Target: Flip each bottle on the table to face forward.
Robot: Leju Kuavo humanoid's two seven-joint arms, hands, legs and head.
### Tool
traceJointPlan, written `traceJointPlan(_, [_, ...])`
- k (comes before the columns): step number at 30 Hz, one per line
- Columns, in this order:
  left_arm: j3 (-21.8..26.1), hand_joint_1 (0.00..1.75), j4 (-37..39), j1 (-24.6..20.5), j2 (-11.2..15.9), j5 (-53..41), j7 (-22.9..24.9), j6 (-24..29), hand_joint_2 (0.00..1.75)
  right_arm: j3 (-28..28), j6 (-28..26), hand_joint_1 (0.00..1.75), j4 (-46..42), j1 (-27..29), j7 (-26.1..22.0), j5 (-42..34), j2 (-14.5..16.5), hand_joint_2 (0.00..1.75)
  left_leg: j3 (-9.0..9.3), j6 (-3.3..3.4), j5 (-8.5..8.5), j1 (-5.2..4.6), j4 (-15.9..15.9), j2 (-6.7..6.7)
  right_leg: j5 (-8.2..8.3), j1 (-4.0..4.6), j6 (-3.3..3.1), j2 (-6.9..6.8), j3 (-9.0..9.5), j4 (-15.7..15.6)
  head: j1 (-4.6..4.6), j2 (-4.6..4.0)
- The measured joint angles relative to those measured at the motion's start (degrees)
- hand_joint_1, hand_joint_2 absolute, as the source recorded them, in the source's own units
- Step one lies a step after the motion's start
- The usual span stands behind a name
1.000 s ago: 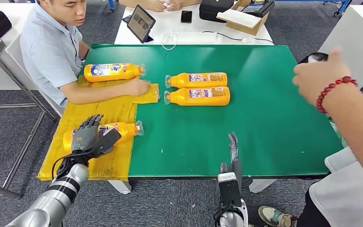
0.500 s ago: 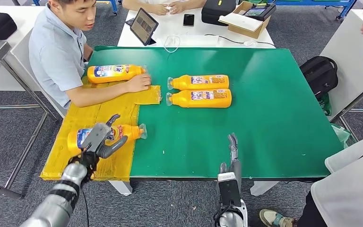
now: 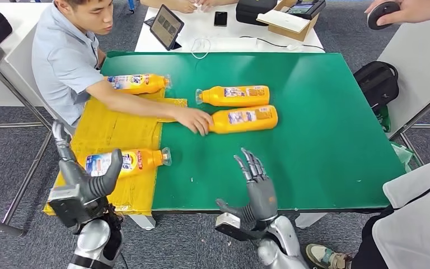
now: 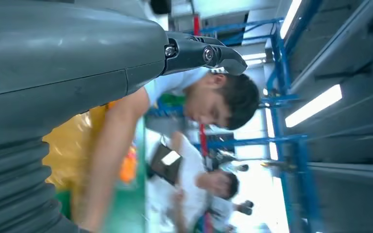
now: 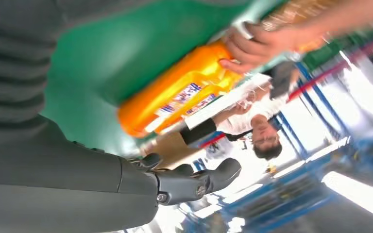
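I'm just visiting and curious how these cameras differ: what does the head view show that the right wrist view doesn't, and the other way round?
Head view alone: the whole green table, four orange bottles, one on the yellow mat near the left hand, plus a tablet.

Right wrist view alone: blue frames and bright ceiling lights.

Both: the right hand, open, and the person's hand gripping the cap end of the nearest middle bottle.

Orange glossy plastic bottles point(image 3: 125, 162) with printed paper-like labels. Smooth green tabletop point(image 3: 325, 129), slight sheen under the lights. Yellow crinkled plastic-looking sheet point(image 3: 106, 131), shiny, creased. Silver brushed-metal left forearm point(image 3: 92, 246); matt grey plastic left hand point(image 3: 81, 188), ribbed cover. Grey rough carpet floor point(image 3: 11, 162). Person's light blue cloth shirt point(image 3: 61, 67).
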Motion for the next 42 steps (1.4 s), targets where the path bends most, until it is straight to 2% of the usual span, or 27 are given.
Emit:
traceJointPlan(3, [-2.13, 0.0, -3.78, 3.05, -0.01, 5.15, 0.04, -2.94, 1.75, -1.24, -0.03, 0.0, 6.65, -5.08, 6.02, 5.57, -2.32, 1.75, -0.03, 0.01, 0.01, 0.0, 0.01, -0.04, 0.0, -0.01, 0.01, -0.02, -0.02, 0.0, 0.02, 0.0])
traceJointPlan(8, [-4.86, 0.0, -6.95, 5.66, 0.37, 2.65, 0.05, 0.12, 1.75, -1.85, 0.56, 0.0, 17.63, -12.3, 9.5, 7.94, -6.12, 1.75, -0.09, 0.02, 0.02, -0.04, 0.04, -0.04, 0.06, -0.02, 0.09, -0.02, -0.04, -0.01, 0.02, 0.0])
traceJointPlan(11, [-5.89, 0.0, -7.16, 5.86, 0.51, 1.24, 0.05, 1.33, 1.75, -1.81, 1.43, 0.0, 22.53, -15.43, 11.46, 9.12, -7.1, 1.75, -0.12, 0.02, 0.01, -0.03, 0.04, -0.04, 0.06, -0.01, 0.09, -0.02, -0.08, -0.01, 0.01, 0.0])
traceJointPlan(14, [-6.61, 0.0, -7.16, 5.89, 0.52, 0.2, 0.05, 1.69, 1.75, -1.47, 1.98, 0.0, 26.13, -18.01, 15.56, 11.8, -7.72, 1.75, -0.14, 0.02, 0.02, -0.01, 0.04, -0.04, 0.06, 0.0, 0.09, -0.02, -0.11, 0.0, 0.01, 0.0])
traceJointPlan(21, [-7.26, 0.0, -7.05, 5.92, 0.52, -0.26, 0.05, 1.87, 1.75, 0.3, 3.17, 0.0, 30.96, -21.78, 21.8, 16.65, -8.89, 1.75, -0.17, 0.02, 0.02, 0.0, 0.03, -0.04, 0.05, 0.0, 0.09, -0.02, -0.14, 0.0, 0.02, 0.0])
traceJointPlan(30, [-9.41, 0.0, -5.41, 4.88, 0.52, 0.96, 0.05, 1.29, 1.75, 1.83, 10.54, 0.01, 34.95, -26.48, 22.06, 17.25, -8.59, 1.75, -0.17, 0.02, 0.02, -0.01, 0.04, -0.02, 0.06, 0.0, 0.09, -0.01, -0.13, 0.0, 0.01, 0.0])
traceJointPlan(34, [-10.59, 0.0, -4.51, 3.66, 0.52, 1.71, 0.08, 0.63, 1.75, 2.19, 15.55, 1.7, 36.28, -28.4, 21.53, 16.17, -7.41, 1.75, -0.16, 0.02, 0.03, 0.0, 0.04, -0.02, 0.06, 0.0, 0.09, 0.0, -0.14, 0.01, 0.0, 0.0])
traceJointPlan(37, [-11.13, 0.0, -3.92, 3.02, 0.52, 2.14, 0.08, 0.15, 1.75, 2.37, 19.19, 1.75, 37.19, -29.25, 21.97, 16.09, -6.63, 1.75, -0.16, 0.02, 0.03, 0.0, 0.04, -0.02, 0.06, 0.0, 0.09, 0.0, -0.15, 0.01, 0.01, 0.0])
traceJointPlan(42, [-12.13, 0.0, -3.11, 1.77, 0.53, 2.62, 0.08, -0.32, 1.75, 3.0, 31.76, 1.75, 38.76, -32.25, 26.05, 16.09, -6.13, 1.75, -0.07, 0.02, 0.02, 0.0, 0.04, -0.01, 0.05, 0.0, 0.09, 0.0, -0.13, -0.01, 0.01, 0.0])
